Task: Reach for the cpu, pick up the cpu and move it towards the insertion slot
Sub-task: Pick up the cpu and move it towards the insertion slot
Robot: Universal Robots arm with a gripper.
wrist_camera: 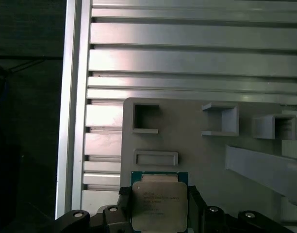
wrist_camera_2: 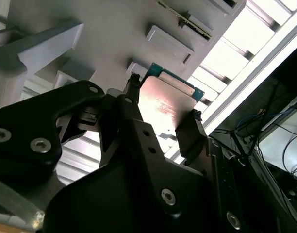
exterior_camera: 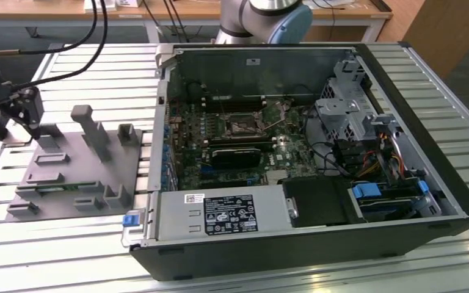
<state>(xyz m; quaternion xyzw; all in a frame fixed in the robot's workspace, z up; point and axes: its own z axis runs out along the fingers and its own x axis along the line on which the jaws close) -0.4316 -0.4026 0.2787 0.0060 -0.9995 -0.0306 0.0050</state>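
Note:
The cpu (wrist_camera: pixel 159 204), a small square chip with a shiny metal top and a green rim, sits between my gripper's (wrist_camera: pixel 159 209) two black fingers (wrist_camera: pixel 123 201), which press on its opposite edges. The second wrist view shows the cpu (wrist_camera_2: pixel 164 103) the same way, held over the grey tray (wrist_camera_2: pixel 114 29). In the exterior view my gripper (exterior_camera: pixel 31 129) hangs over the far corner of the grey tray (exterior_camera: pixel 80 177) at that view's left. The insertion slot (exterior_camera: pixel 240 126) lies on the green board inside the open computer case, well off to the exterior view's right of my gripper.
Upright grey blocks (exterior_camera: pixel 96 131) rise from the tray close to my gripper. The case wall (exterior_camera: pixel 163 110) stands between tray and board. A black card (exterior_camera: pixel 232 155) lies beside the socket, with drive cages (exterior_camera: pixel 349 113) and a power supply (exterior_camera: pixel 218 213) around it. Slatted aluminium table (wrist_camera: pixel 187 58) underneath.

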